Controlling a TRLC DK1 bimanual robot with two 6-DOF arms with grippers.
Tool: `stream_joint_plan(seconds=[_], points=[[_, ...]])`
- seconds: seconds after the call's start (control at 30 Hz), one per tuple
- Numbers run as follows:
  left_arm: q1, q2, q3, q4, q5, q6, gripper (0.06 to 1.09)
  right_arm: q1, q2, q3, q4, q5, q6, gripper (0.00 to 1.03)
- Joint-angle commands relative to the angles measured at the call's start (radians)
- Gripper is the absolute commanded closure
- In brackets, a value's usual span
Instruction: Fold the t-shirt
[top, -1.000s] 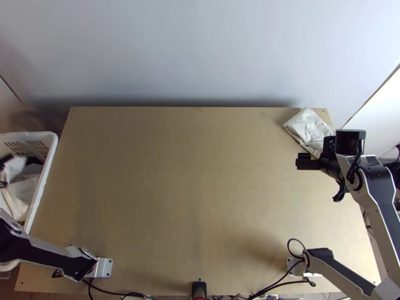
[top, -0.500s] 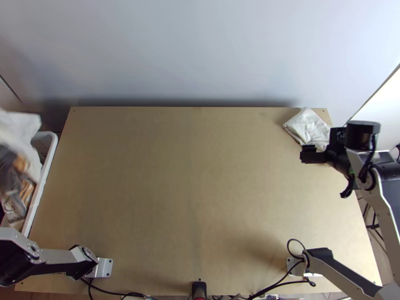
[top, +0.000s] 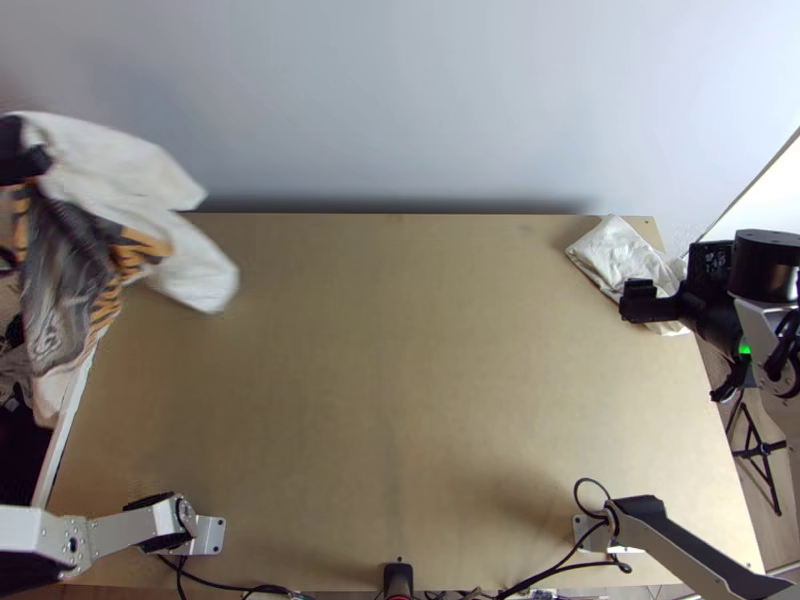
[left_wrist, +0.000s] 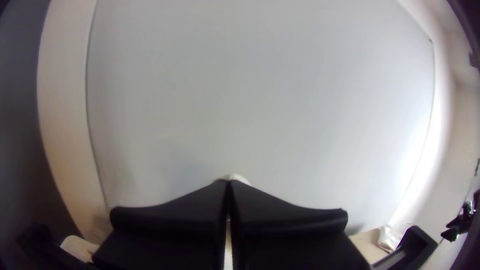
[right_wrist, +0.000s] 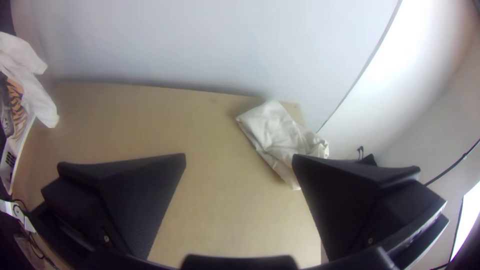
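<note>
At the upper left of the top view my left gripper (top: 38, 160) holds up a white t-shirt (top: 125, 180) with a grey and orange tiger print; it hangs bunched over the basket and the table's far left corner. In the left wrist view the left gripper (left_wrist: 228, 187) is shut, with a bit of white cloth at its fingertips. My right gripper (top: 638, 300) is above the table's right side, beside a folded white cloth. In the right wrist view the right gripper (right_wrist: 239, 157) stands open with nothing between its fingers.
The folded white cloth (top: 615, 255) lies at the far right corner of the table (top: 400, 380). A white basket (top: 75, 400) stands along the table's left edge, partly behind the hanging shirt. Cables run along the near edge.
The left arm has lifted the t-shirt up out of the basket and toward the table's far left corner, where it swings out. My right gripper has shifted a little to the right.
</note>
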Motion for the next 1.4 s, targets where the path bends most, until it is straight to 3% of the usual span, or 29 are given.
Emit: stream_joint_plan(seconds=[0.0,0.3,0.57,1.07,1.37], points=[[-0.333,-0.034,0.013,-0.083,-0.005,-0.032,1.05,0.002,-0.022,0.031,-0.038,0.003,-0.003,0.04],[-0.894,0.003,-0.124,-0.062,-0.080,-0.028,1.05,-0.034,-0.022,0.022,-0.056,0.008,-0.004,0.04],[-1.203,0.167,-0.076,0.000,-0.125,-0.004,1.05,-0.104,-0.022,0.019,-0.051,0.006,0.003,0.04],[-1.543,0.466,-0.056,0.135,-0.125,-0.041,1.05,-0.253,-0.045,0.053,-0.053,-0.006,0.022,0.04],[-1.672,0.553,-0.076,0.036,-0.047,-0.041,1.02,-0.230,-0.043,0.031,-0.044,-0.011,0.026,0.04]])
